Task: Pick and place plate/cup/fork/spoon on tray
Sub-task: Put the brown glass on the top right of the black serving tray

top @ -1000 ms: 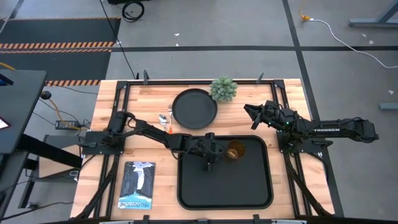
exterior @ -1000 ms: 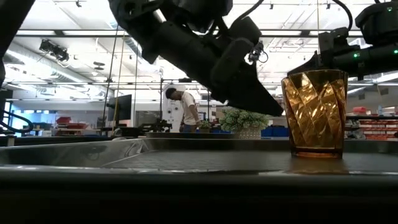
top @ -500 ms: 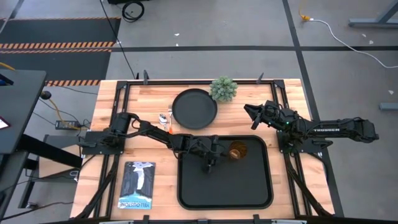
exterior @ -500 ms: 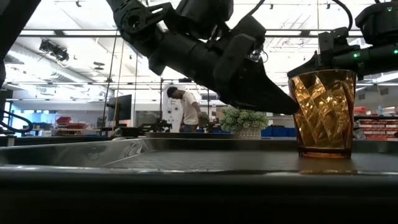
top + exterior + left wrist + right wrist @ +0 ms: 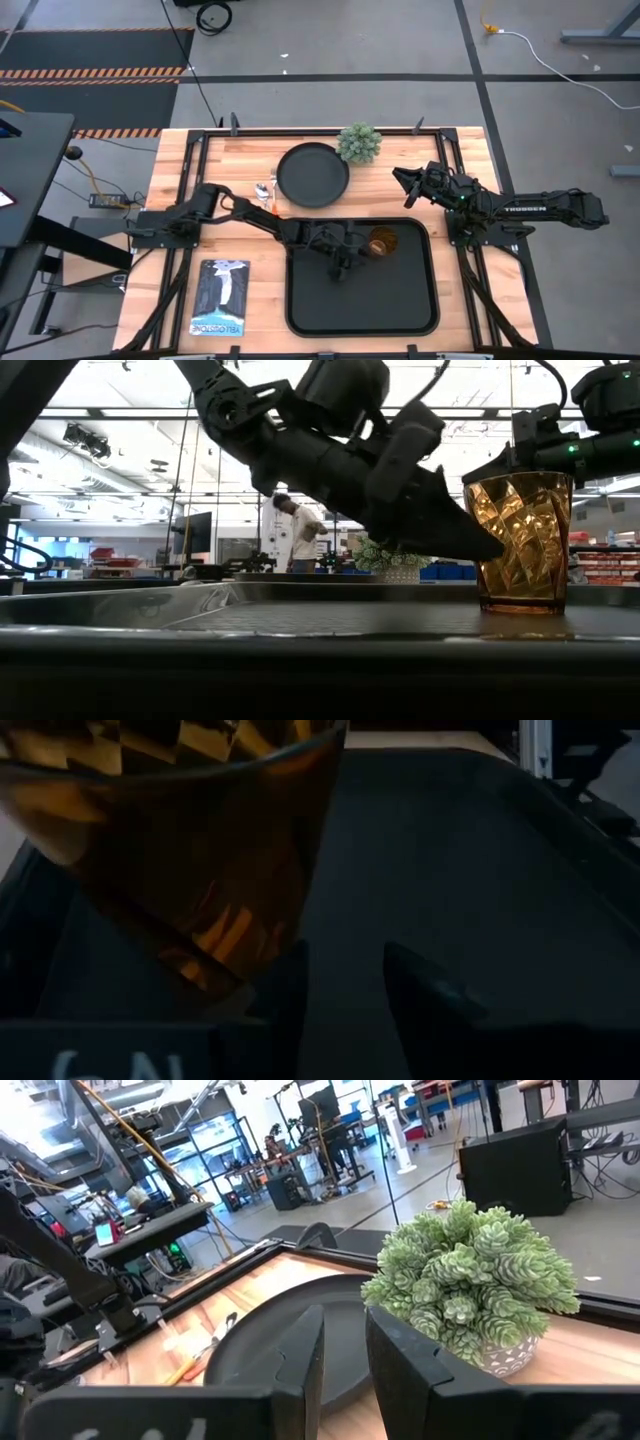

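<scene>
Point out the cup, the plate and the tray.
the cup [image 5: 519, 540]: low view, middle of its amber glass wall.
the plate [image 5: 312, 175]: high view, centre of its flat black face.
the tray [image 5: 380, 300]: high view, bare floor of the tray.

Grey concrete floor [image 5: 330, 40], hazard-striped mat [image 5: 90, 60], ceiling lights [image 5: 120, 400], workshop bkgd

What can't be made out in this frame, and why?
- Fork versus spoon: too small in the high view to tell apart.
- Whether the left gripper touches the cup: they overlap in the low view; the left wrist view cuts the cup off.
- Plate: partly hidden behind the right gripper fingers in the right wrist view.
</scene>
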`<action>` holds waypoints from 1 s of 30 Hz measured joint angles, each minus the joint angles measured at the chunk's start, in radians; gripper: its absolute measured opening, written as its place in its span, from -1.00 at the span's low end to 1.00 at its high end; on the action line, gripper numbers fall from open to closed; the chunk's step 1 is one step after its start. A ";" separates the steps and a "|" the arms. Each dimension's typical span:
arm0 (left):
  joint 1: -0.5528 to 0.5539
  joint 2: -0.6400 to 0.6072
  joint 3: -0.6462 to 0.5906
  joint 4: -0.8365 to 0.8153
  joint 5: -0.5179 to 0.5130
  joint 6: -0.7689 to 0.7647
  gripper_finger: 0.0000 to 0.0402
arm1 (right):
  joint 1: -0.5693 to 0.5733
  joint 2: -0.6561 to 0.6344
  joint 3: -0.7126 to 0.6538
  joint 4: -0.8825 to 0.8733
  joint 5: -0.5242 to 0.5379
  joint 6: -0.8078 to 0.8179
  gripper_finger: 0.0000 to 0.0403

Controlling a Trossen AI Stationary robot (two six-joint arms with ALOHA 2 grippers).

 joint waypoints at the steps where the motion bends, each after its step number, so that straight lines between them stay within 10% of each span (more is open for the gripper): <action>1: 0.001 0.010 0.011 -0.002 -0.003 0.000 -0.30 | 0.000 0.000 0.000 0.005 0.000 0.001 -0.58; 30: 0.038 0.036 0.066 0.028 -0.082 0.007 -0.30 | 0.000 0.000 0.000 0.021 0.000 -0.007 -0.58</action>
